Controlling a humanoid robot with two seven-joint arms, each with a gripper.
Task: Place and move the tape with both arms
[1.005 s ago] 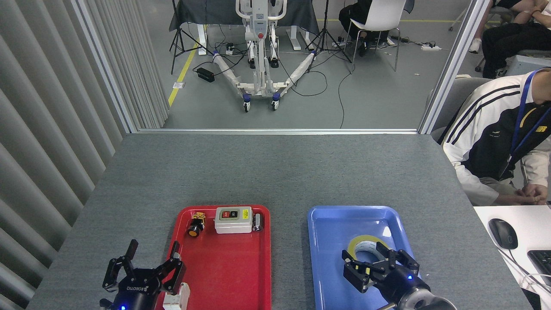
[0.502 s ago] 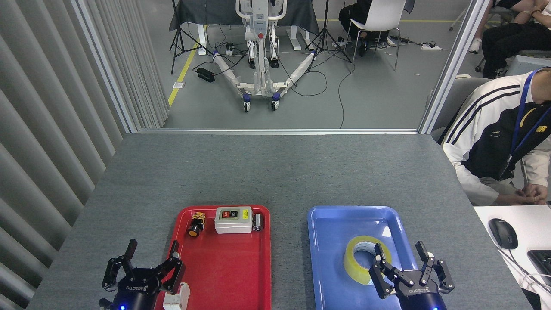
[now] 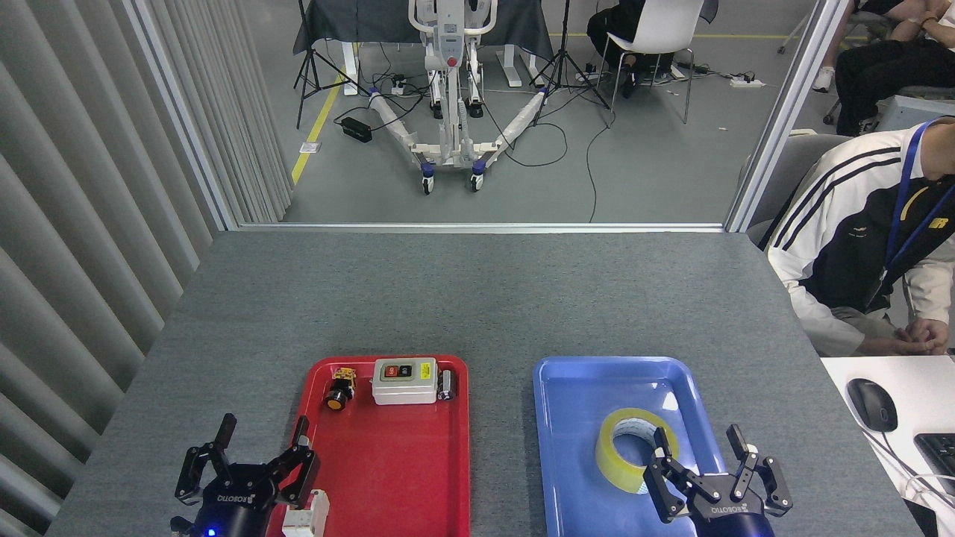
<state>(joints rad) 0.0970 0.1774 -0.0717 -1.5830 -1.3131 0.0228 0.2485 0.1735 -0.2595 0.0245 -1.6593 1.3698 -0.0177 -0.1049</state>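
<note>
The yellow tape (image 3: 630, 450) lies flat in the blue tray (image 3: 582, 388), white core showing. My right gripper (image 3: 701, 451) is open just to the right of the roll at the tray's near right edge; one finger overlaps the roll's right rim, and nothing sits between the fingers. My left gripper (image 3: 261, 441) stands open at the near left corner of the red tray (image 3: 395, 477), empty.
On the red tray's far end sit a grey switch box (image 3: 404, 380), a small yellow-black button part (image 3: 339, 389) and a small metal cylinder (image 3: 446, 385). A white part (image 3: 306, 518) lies by the left gripper. A seated person (image 3: 873, 246) is at the right, beside a white desk with a mouse (image 3: 871, 403).
My right gripper let go of the tape, which now lies flat in the blue tray, and drew back to the right and toward the near edge. The left arm has barely moved.
</note>
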